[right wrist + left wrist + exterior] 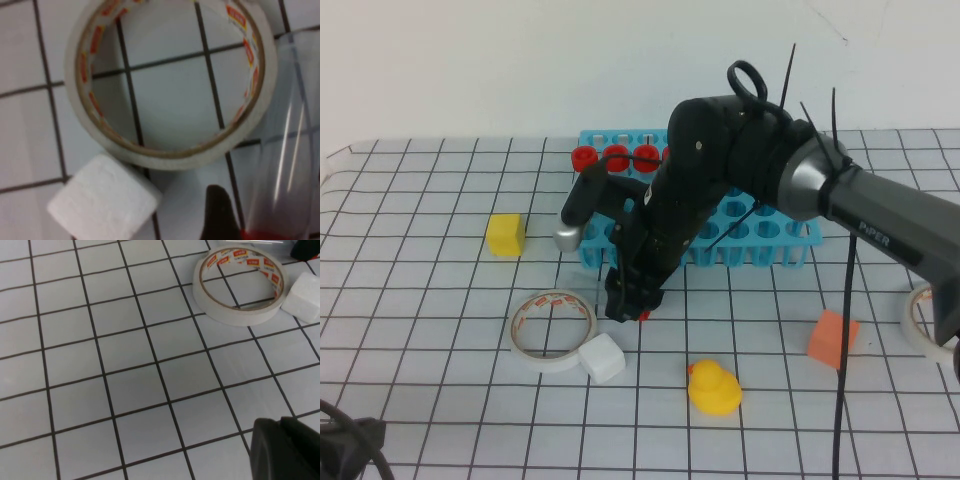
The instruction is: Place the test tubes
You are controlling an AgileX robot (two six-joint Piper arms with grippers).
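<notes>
My right gripper (628, 300) reaches down to the table just right of the tape roll, in front of the blue test tube rack (750, 245). It stands open. A clear test tube (290, 165) with a red cap (643, 315) lies low between its jaws. One dark finger (216, 215) is beside the cap; the other is out of frame. Red-capped tubes (615, 157) stand in the rack's back row. My left gripper (286, 447) is shut and empty, hovering over bare grid squares at the near left of the table.
A tape roll (552, 328) and a white cube (602, 357) lie close to the right gripper. On the table are also a yellow duck (713, 388), a yellow cube (506, 234), an orange cube (832, 337) and a second tape roll (923, 320) at the right edge.
</notes>
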